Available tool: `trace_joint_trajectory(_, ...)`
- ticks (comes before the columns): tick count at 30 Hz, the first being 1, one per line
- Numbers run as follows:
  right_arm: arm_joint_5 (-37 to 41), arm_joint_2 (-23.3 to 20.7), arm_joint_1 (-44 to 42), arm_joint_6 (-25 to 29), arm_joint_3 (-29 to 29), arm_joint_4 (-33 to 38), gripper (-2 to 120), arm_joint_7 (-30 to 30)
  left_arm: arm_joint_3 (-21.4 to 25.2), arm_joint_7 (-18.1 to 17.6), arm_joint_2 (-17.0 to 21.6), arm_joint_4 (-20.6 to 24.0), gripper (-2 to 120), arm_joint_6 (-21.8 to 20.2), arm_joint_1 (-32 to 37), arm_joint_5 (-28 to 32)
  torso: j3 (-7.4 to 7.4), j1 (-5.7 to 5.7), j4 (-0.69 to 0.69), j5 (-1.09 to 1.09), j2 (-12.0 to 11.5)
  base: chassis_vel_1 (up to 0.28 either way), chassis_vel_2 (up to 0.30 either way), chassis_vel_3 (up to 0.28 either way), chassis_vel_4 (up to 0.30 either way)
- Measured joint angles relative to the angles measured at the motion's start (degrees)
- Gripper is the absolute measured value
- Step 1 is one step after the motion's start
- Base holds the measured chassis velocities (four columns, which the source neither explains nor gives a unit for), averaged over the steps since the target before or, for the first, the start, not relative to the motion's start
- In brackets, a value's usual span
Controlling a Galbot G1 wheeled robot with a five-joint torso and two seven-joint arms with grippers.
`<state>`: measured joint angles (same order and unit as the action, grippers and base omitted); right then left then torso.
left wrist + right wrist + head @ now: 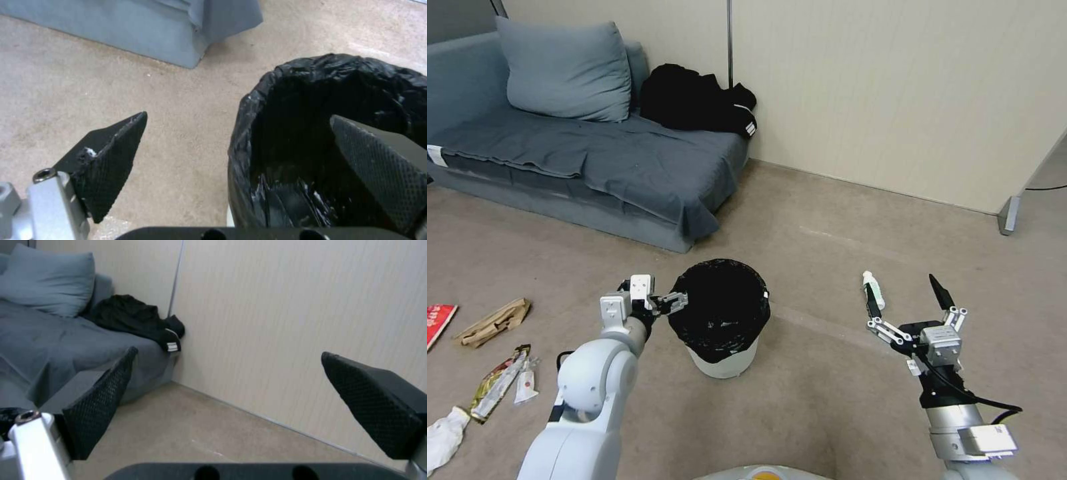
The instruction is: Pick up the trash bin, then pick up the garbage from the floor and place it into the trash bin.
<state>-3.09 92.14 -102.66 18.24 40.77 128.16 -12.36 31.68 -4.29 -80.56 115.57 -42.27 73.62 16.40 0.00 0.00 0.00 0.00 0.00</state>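
The bin (pixel 724 333) stands upright at the centre of the head view on the carpet (pixel 827 220), its round mouth facing up and its black liner (pixel 719 308) folded over the rim. The left gripper (pixel 672 302) sits at the bin's left rim; in the left wrist view its jaws are spread wide and straddle the wall, one finger (pixel 378 160) inside the liner and the other outside over the carpet, gripping nothing. A bottle (pixel 872 292) lies on the floor right of centre, its long axis running up the frame, cap toward the wall. The right gripper (pixel 908 300) hovers at lower right just beside that bottle, jaws wide apart and empty. At lower left of the head view lie a red packet (pixel 439 321), a brown paper bag (pixel 494 322), a yellow wrapper (pixel 497 383) and a white tissue (pixel 444 437). A grey sofa (pixel 580 153) with black clothing (pixel 697 100) fills the upper left.
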Motion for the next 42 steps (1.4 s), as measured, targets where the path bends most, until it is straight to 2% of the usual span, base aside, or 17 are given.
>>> trace_joint_trajectory(6,-0.1,0.0,-0.1,0.0,-0.1,-0.4,100,-0.1,-0.1,-0.5,-1.1,-3.1,100,0.0,-2.1,-0.1,0.0,0.0,0.0,0.0,0.0,0.0,0.0,0.0,0.0)
trace_joint_trajectory(9,-0.1,0.0,-0.1,0.1,0.1,-0.5,100,-0.2,-0.5,-0.6,-1.5,-6.3,100,0.1,-4.0,0.0,0.0,0.0,0.0,0.0,0.0,0.0,0.0,0.0,0.0)
trace_joint_trajectory(21,-0.5,0.0,-0.3,-0.1,-0.1,-0.5,100,-0.4,-1.0,-0.6,-2.3,-12.0,96,0.1,-6.7,0.8,0.0,0.0,0.0,0.0,0.0,0.0,0.0,0.0,0.0)
trace_joint_trajectory(25,-0.2,0.0,-0.5,-0.7,-0.5,-0.2,100,-0.4,-1.2,-0.7,-2.8,-13.6,88,0.1,-6.4,1.3,0.0,0.0,0.0,0.0,0.0,0.0,0.0,0.0,0.0)
trace_joint_trajectory(28,-0.4,0.0,-0.5,-0.8,-0.8,-0.2,100,-0.4,-0.8,-1.2,-3.2,-14.3,74,0.3,-5.8,1.6,-0.01,-0.01,0.01,0.05,0.0,0.0,0.0,0.0,0.0)
trace_joint_trajectory(29,-0.4,0.0,-0.5,-0.8,-0.8,-0.2,100,-0.4,-0.8,-1.2,-3.2,-14.3,74,0.3,-5.8,1.6,-0.01,-0.01,0.01,0.05,0.0,0.0,0.0,0.0,0.0)
trace_joint_trajectory(32,-1.3,0.0,-0.4,-0.8,-0.2,-0.2,100,-2.3,-0.3,-1.5,-3.3,-14.5,60,0.4,-5.0,1.6,-0.02,-0.01,0.01,0.06,0.0,0.0,0.0,0.0,0.0)
trace_joint_trajectory(33,-1.3,0.0,-0.4,-0.8,-0.2,-0.2,100,-2.3,-0.3,-1.5,-3.3,-14.5,60,0.4,-5.0,1.6,-0.02,-0.01,0.01,0.06,0.0,0.0,0.0,0.0,0.0)
trace_joint_trajectory(37,-2.1,0.0,-0.1,-1.1,0.1,0.1,100,-2.7,0.3,-2.3,-3.6,-14.6,40,0.5,-3.8,1.7,-0.03,-0.01,0.02,0.07,0.0,0.0,0.0,0.0,0.0)
trace_joint_trajectory(38,-2.1,0.0,-0.1,-1.1,0.1,0.1,100,-2.7,0.3,-2.3,-3.6,-14.6,40,0.5,-3.8,1.7,-0.03,-0.01,0.02,0.07,0.0,0.0,0.0,0.0,0.0)
trace_joint_trajectory(39,-3.0,0.0,0.0,-0.7,0.2,0.1,100,-2.7,0.4,-2.4,-3.7,-14.6,34,0.5,-3.5,1.7,-0.03,-0.01,0.03,0.07,0.0,0.0,0.0,0.0,0.0)
trace_joint_trajectory(41,-3.9,0.0,0.1,-0.2,0.4,0.1,100,-2.8,0.4,-2.4,-3.7,-14.6,31,0.5,-3.4,1.7,-0.03,-0.01,0.02,0.06,0.0,0.0,0.0,0.0,0.0)
trace_joint_trajectory(42,-4.9,0.0,0.1,0.6,0.5,0.1,100,-2.8,0.5,-2.5,-3.8,-14.6,25,0.5,-3.1,1.8,-0.03,-0.02,0.03,0.06,0.0,0.0,0.0,0.0,0.0)
